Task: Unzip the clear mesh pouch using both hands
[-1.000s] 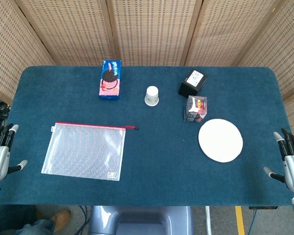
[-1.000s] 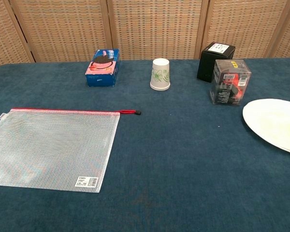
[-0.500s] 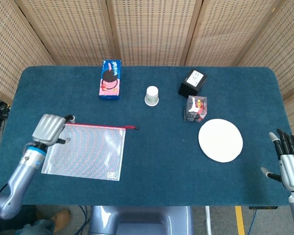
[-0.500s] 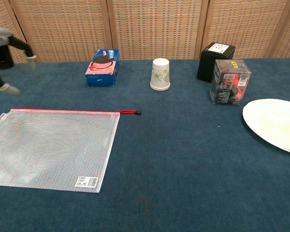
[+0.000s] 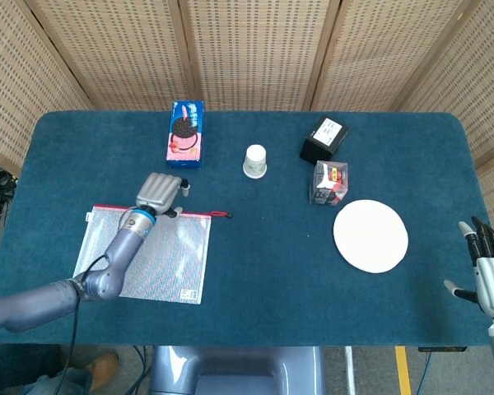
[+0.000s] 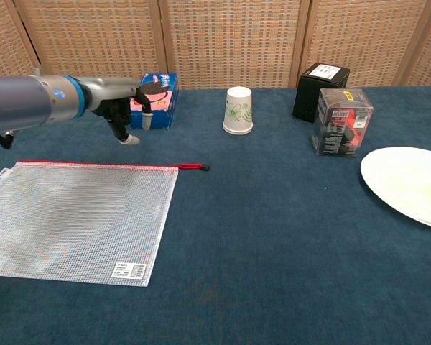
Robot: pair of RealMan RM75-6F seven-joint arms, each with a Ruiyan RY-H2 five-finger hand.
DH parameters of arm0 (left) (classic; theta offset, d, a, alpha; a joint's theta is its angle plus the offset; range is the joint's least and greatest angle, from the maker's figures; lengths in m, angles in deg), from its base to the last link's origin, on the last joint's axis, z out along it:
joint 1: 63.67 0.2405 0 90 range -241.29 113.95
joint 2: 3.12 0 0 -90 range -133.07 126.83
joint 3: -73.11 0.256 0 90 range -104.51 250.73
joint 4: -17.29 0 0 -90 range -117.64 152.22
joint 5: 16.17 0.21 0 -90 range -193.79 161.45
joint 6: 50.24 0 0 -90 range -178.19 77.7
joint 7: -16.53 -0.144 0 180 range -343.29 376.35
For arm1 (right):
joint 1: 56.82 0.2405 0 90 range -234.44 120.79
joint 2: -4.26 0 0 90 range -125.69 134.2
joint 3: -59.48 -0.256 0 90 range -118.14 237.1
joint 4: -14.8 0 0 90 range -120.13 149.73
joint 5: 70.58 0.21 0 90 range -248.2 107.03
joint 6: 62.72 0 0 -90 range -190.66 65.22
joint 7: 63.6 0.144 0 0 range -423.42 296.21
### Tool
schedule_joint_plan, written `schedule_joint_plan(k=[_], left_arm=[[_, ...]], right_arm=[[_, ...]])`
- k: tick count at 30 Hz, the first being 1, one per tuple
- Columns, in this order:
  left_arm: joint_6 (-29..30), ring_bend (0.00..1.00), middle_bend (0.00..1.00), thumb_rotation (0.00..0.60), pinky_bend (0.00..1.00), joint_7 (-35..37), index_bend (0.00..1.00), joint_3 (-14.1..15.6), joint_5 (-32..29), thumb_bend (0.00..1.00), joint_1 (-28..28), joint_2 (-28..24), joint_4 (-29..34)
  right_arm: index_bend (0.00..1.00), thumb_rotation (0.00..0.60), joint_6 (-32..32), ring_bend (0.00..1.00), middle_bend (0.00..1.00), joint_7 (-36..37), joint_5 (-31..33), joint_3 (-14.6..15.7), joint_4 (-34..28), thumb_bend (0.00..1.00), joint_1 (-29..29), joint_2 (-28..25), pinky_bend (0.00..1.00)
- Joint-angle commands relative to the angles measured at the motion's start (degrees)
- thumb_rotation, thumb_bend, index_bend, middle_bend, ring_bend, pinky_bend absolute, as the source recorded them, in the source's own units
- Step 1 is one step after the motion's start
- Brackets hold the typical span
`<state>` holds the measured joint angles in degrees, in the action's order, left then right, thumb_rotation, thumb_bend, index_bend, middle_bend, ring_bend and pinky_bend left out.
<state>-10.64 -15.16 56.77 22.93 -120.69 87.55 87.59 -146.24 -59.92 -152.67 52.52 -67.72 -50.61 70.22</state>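
Pouch point(image 5: 144, 253) of clear mesh lies flat, near left on the tabletop point(image 5: 263, 271), red zipper point(image 6: 100, 165) seemingly closed. Left robot hand point(image 5: 159, 192) hovers above it, empty; right robot hand point(image 5: 488, 267) open.

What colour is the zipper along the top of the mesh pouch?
Red zipper, with a dark pull at its right end; clearest in the chest view.

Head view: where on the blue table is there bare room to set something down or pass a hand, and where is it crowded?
Bare cloth runs between the mesh pouch and the white plate, down to the front edge. The far left corner beyond the cookie box is free too. It is crowded at the back right, where the paper cup, black box and clear box cluster.
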Motion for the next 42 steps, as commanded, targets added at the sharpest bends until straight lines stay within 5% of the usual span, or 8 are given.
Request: schedule_joint_plan(k=[1, 20, 42], left_arm=[[-3.26, 0.99, 0.96, 0.600, 1.00, -1.22, 0.43, 0.04, -4.50, 0.33, -4.39, 5.04, -6.32], [-8.83, 0.99, 0.96, 0.600, 1.00, -6.92, 0.47, 3.49, -16.69, 0.33, -16.27, 18.69, -24.88], [-10.13, 0.99, 0.96, 0.600, 1.00, -7.78, 0.51, 4.03, -19.69, 0.40, -18.61, 22.04, -29.38]], right_arm=[[0.03, 0.600, 0.52, 0.00, 0.00, 0.21, 0.51, -0.14, 0.37, 0.00, 0.14, 0.12, 0.00], [0.03, 0.600, 2.08, 0.00, 0.00, 1.84, 1.95, -0.59, 1.49, 0.00, 0.50, 0.13, 0.00], [0.04, 0.600, 2.49, 0.00, 0.00, 2.95, 2.00, -0.59, 1.64, 0.00, 0.58, -0.11, 0.00]])
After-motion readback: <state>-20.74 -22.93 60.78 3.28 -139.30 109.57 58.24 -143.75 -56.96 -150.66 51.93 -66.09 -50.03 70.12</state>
